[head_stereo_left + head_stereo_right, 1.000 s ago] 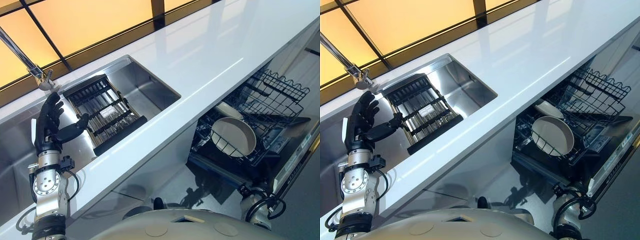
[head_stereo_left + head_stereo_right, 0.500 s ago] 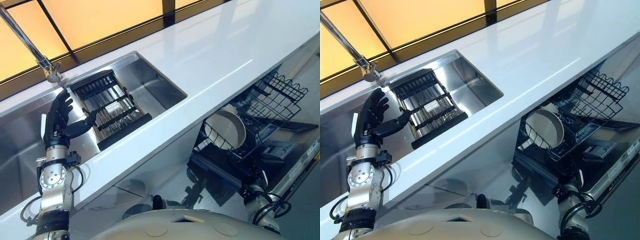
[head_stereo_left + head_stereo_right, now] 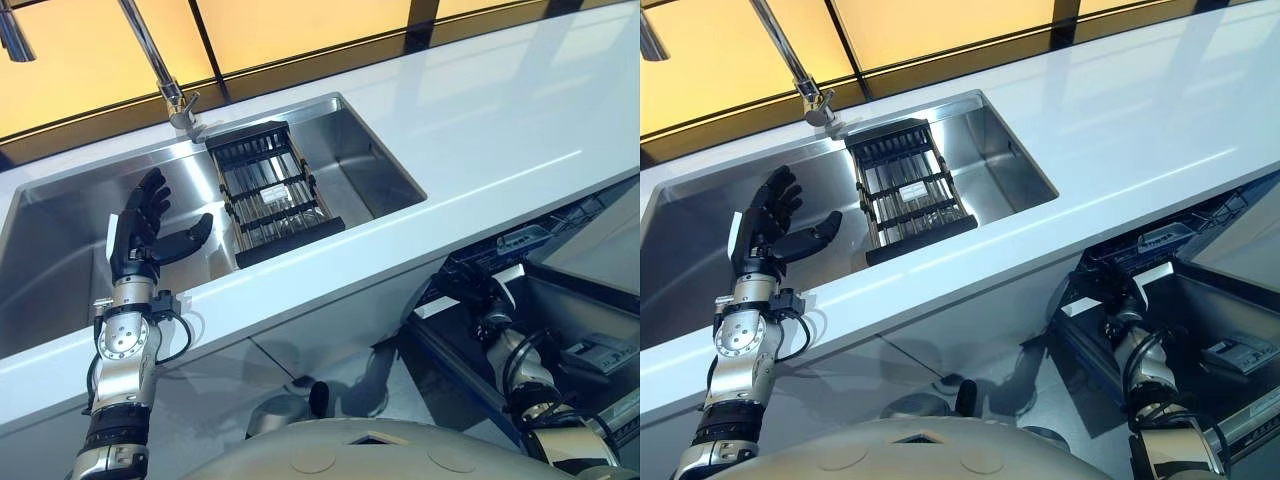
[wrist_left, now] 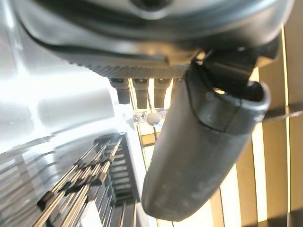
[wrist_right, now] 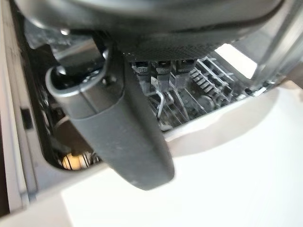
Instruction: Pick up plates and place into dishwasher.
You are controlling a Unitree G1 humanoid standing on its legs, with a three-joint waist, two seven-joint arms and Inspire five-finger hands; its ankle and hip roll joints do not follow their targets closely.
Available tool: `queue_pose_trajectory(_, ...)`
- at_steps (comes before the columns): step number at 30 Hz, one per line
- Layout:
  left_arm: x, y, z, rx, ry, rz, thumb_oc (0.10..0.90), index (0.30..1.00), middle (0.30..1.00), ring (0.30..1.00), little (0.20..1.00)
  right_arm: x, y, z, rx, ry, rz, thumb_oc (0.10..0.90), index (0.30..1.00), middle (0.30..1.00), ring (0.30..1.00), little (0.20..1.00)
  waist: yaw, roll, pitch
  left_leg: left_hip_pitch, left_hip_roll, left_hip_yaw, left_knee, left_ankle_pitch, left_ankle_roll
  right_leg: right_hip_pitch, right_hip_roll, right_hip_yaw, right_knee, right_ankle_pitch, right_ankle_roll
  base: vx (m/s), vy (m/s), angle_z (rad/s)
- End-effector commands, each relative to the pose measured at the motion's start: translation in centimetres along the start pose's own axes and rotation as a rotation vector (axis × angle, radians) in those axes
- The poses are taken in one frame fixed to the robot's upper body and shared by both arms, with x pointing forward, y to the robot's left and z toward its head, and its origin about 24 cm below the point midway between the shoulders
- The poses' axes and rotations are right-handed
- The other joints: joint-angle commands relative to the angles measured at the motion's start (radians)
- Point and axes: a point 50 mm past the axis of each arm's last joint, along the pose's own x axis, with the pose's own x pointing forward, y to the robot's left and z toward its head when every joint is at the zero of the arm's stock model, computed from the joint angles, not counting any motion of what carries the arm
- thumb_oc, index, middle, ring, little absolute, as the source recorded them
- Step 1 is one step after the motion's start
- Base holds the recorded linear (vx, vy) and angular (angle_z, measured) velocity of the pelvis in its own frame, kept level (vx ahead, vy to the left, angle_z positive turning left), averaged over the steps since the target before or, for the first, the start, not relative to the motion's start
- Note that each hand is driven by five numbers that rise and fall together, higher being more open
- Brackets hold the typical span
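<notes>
Both eye views have panned left; the plate in the dishwasher (image 3: 560,300) is hidden under the countertop. Left hand (image 3: 140,225) stays spread wide, empty, over the sink (image 3: 60,215). Right hand (image 5: 113,132): fingers straight, holding nothing.

- The dishwasher (image 3: 560,290) runs off the head views' right edge, and the white countertop (image 3: 480,150) covers its upper part, so its rack and whatever it holds cannot be made out there.
- The right hand (image 5: 118,118) is plain in its wrist view, its fingers spread and holding nothing; the wire rack (image 5: 199,90) past them is hazy.
- The faucet (image 3: 150,55) is cut off at the top edge.
- The sink (image 3: 60,250) continues beyond the left edge.
</notes>
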Motion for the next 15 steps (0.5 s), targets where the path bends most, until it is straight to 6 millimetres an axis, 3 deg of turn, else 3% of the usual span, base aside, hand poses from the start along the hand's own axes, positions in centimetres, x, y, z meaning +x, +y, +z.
queue_pose_trajectory(1, 1.3, -0.1, 3.5, -0.002, -0.188, -0.072, 0.8, 0.9, 0.9, 0.9, 0.9, 0.9, 11.5, 8.7, 0.087, -0.454, 0.404, 0.8, 0.9, 0.9, 0.9, 0.9, 0.052, -0.018, -0.076, 0.084, -0.027, 0.036, 0.006, -0.154, 0.02, -0.102, 0.001, 0.005, 0.075, 0.017, -0.003, -0.01, -0.042, -0.05)
queue_pose_trajectory(10, 0.7, 0.3, 3.1, -0.012, -0.187, -0.057, 0.8, 0.9, 0.9, 0.9, 0.9, -0.8, 6.8, 4.5, 0.053, -0.378, 0.189, 0.8, 0.9, 0.9, 0.9, 0.9, -0.044, -0.027, -0.083, 0.094, -0.015, 0.108, 0.006, -0.176, 0.022, -0.113, 0.009, 0.065, 0.034, 0.048, 0.02, -0.04, -0.048, -0.16)
queue_pose_trajectory(15, 1.1, 0.0, 3.2, -0.02, -0.205, -0.049, 0.8, 0.9, 0.9, 0.9, 0.9, -1.8, 4.4, 3.7, 0.028, -0.369, 0.09, 0.8, 0.9, 0.9, 0.9, 0.9, -0.114, -0.035, -0.082, 0.081, -0.002, 0.156, 0.006, -0.175, 0.02, -0.141, 0.012, 0.108, 0.032, 0.078, 0.033, -0.11, -0.067, -0.29)
